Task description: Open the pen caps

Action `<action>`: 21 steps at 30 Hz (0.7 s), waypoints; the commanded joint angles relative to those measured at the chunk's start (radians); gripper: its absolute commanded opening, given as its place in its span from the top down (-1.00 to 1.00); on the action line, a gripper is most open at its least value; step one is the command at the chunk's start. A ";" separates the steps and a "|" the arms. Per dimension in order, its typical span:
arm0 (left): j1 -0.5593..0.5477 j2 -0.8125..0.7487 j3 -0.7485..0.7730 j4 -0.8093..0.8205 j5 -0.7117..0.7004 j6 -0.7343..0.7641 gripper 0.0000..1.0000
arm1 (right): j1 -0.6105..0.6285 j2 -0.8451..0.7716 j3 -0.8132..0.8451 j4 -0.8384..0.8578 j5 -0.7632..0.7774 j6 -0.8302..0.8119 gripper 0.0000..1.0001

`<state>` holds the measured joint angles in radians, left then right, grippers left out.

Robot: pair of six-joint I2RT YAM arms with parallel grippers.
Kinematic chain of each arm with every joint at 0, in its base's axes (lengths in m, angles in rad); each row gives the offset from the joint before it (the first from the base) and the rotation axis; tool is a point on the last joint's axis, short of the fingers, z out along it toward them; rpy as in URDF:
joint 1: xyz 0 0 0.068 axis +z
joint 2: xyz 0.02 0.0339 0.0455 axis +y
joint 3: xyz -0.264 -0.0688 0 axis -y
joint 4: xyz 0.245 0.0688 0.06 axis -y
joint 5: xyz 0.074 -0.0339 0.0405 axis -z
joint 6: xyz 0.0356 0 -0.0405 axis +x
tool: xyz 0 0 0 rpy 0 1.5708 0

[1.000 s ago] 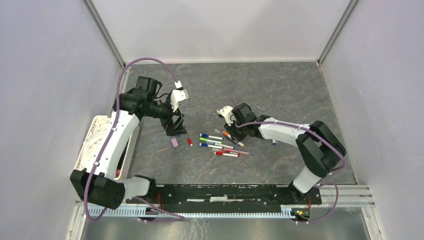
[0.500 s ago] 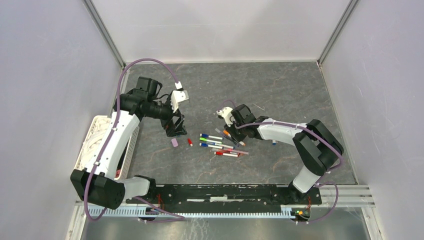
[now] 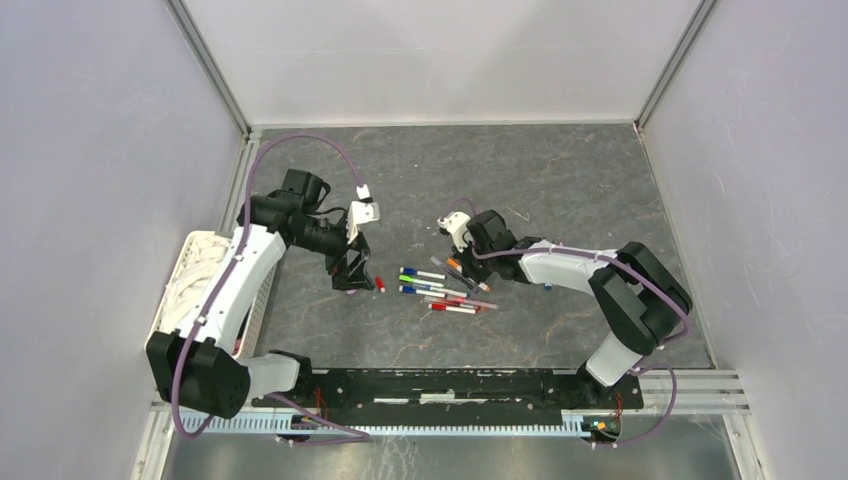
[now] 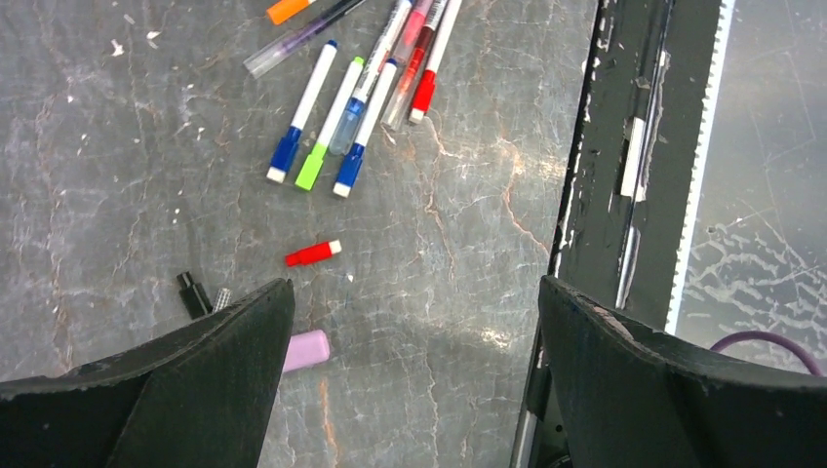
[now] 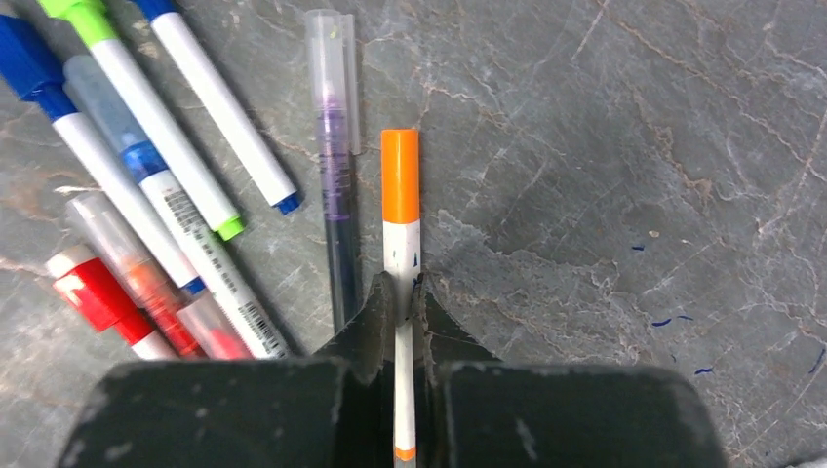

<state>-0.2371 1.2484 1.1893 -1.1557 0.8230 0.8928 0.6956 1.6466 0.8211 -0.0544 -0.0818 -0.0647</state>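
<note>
A: While the orange cap (image 5: 400, 175) still sits on its pen (image 5: 401, 244), how far along would you call this?

B: Early, I'd judge. That white-barrelled pen lies on the worktop (image 5: 605, 195) at the far right of the heap of pens (image 3: 440, 290). The right tool (image 5: 401, 292) is clamped on its barrel, just short of the cap. Nothing is pulled off it yet.

A: Any done?

B: Three loose caps lie left of the heap: a red cap (image 4: 312, 253), a lilac cap (image 4: 307, 349) and a black cap (image 4: 193, 292). I take those as finished. In the heap, blue, green and red caps are in place, so most of the work is left.

A: And the left tool?

B: The left tool (image 4: 414, 288) hangs over those loose caps, fingers wide apart, holding nothing.

A: Which view tells you what?

B: Only the right wrist view shows the grip on the barrel; from above, the arm covers it. Only the left wrist view shows the black cap; from above the left tool hides it, and just the red one and a bit of the lilac one show. The top view alone gives both arms at once, and a white basket (image 3: 190, 270) at the left edge.
</note>
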 commanded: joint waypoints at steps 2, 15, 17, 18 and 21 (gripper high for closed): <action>0.000 -0.001 -0.061 0.005 0.089 0.165 -1.00 | -0.009 -0.074 0.128 -0.114 -0.157 0.017 1.00; -0.080 0.088 -0.083 0.147 0.082 0.180 -0.83 | 0.063 -0.073 0.242 -0.077 -0.745 0.205 1.00; -0.096 0.079 -0.094 0.169 0.074 0.179 -0.79 | 0.074 -0.057 0.255 -0.070 -0.788 0.213 1.00; -0.107 0.074 -0.100 0.177 0.066 0.179 -0.77 | 0.080 -0.047 0.264 -0.070 -0.800 0.216 1.00; -0.146 0.069 -0.118 0.189 0.025 0.177 -0.70 | 0.085 -0.019 0.288 -0.070 -0.820 0.228 1.00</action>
<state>-0.3420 1.3476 1.0935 -1.0176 0.8654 1.0283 0.7727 1.5955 1.0481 -0.1524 -0.7975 0.1284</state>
